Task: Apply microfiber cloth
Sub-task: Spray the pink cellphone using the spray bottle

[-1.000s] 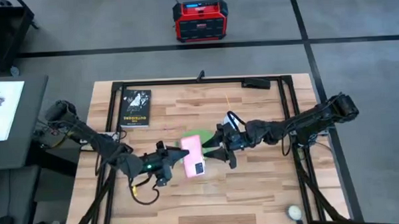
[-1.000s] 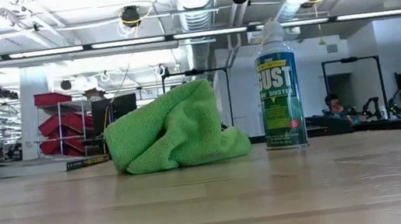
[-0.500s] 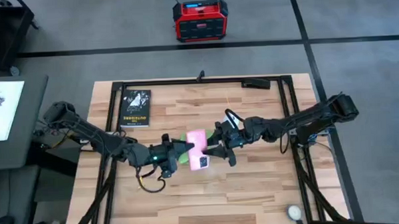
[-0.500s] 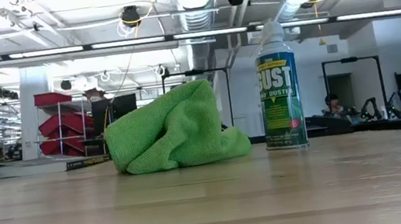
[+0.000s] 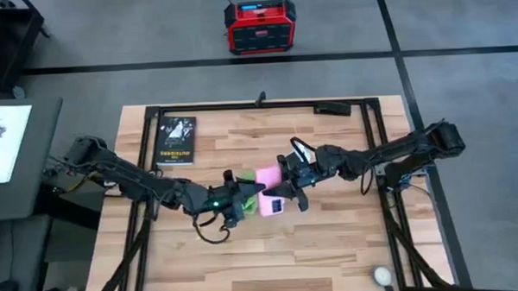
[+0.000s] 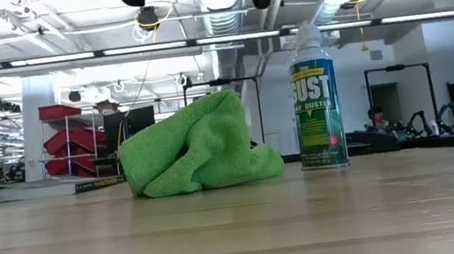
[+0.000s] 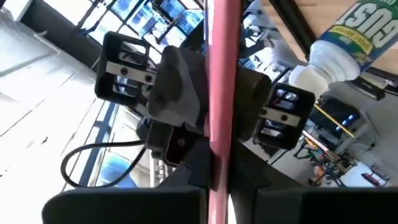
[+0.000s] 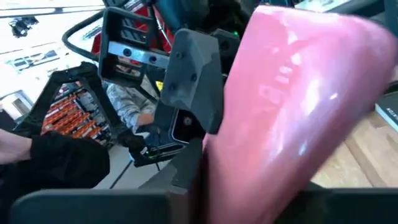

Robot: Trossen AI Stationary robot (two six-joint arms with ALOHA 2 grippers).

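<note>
Over mid-table, the left gripper (image 5: 254, 197) and right gripper (image 5: 282, 190) both pinch a pink phone (image 5: 270, 191) held up between them. Underneath, the microfiber cloth (image 6: 197, 145) sits bunched on the wooden table (image 5: 331, 238) — a duster can (image 6: 316, 111) stands just beside it.

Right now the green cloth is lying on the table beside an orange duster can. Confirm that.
Not quite. The duster can is green and white, not orange, as the low view shows. The microfiber cloth does lie bunched on the table beside it.
</note>
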